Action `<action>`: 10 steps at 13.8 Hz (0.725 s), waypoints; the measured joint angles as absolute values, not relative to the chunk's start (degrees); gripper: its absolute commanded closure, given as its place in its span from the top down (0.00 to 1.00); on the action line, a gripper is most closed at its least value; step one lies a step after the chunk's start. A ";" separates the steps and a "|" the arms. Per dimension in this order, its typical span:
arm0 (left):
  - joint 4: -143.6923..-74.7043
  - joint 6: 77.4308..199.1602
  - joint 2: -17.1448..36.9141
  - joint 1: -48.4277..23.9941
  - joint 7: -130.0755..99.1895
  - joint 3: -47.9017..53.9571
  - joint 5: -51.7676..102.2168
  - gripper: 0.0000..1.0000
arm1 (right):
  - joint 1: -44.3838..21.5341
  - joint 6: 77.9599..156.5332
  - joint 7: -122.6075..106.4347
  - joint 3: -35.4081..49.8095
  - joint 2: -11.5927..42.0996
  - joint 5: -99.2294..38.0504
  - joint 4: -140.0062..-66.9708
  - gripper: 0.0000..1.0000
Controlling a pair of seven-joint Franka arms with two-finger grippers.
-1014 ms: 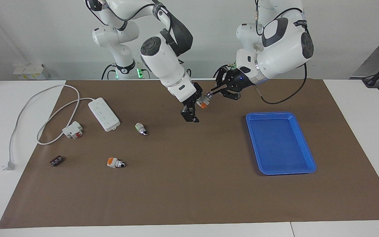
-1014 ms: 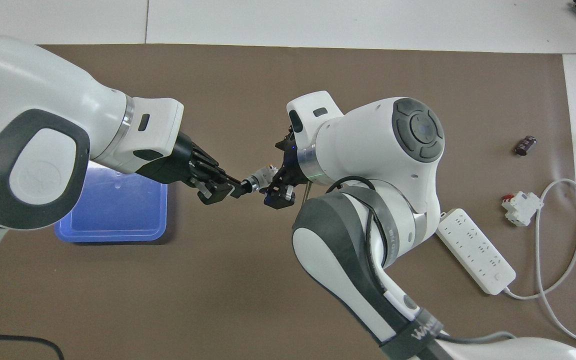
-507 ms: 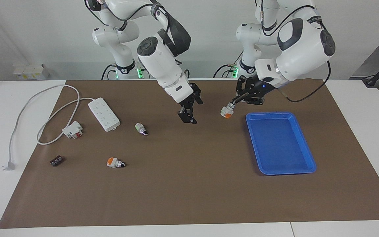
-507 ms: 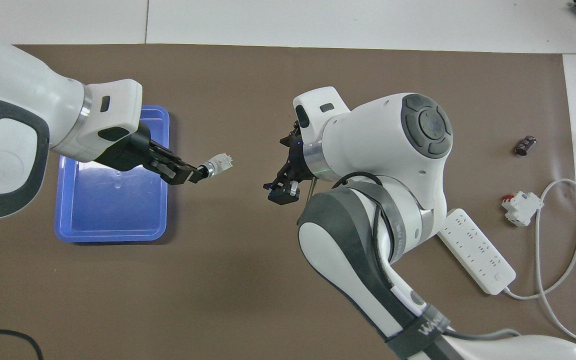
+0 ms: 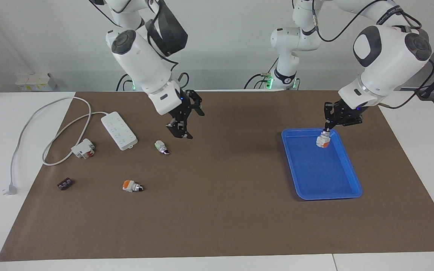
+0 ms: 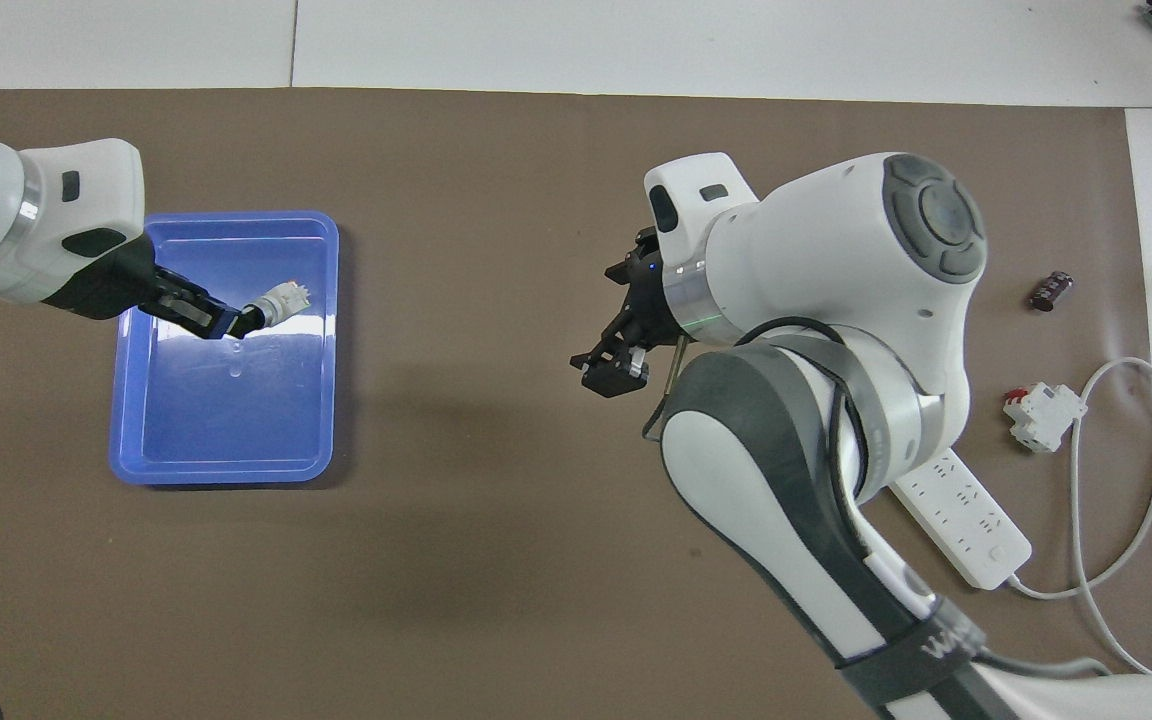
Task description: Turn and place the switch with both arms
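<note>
The left gripper [image 5: 326,130] pinches the switch [image 5: 322,141] by its hidden knob over the tray [image 5: 347,188], at the brown-papered worktop's [image 5: 220,210] left-arm end; the right gripper's [image 5: 179,130] jaws hang spread mid-worktop.

The tray [image 5: 347,171] sits toward the left arm's end of the table. The left gripper [image 5: 327,130] holds the switch [image 5: 322,141] over the tray. Toward the right arm's end lie the power strip [image 5: 119,130], a breaker [image 5: 83,148] and two more switches [image 5: 161,146] [image 5: 132,186], the second nearer the table's front edge.
</note>
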State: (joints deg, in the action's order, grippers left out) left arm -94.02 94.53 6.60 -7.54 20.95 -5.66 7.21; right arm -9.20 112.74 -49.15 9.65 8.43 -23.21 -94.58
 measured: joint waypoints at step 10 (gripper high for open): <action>-105.28 102.62 8.50 -0.53 16.48 -5.78 3.02 0.00 | 9.39 105.70 -46.14 9.07 4.25 -20.30 -94.35 1.00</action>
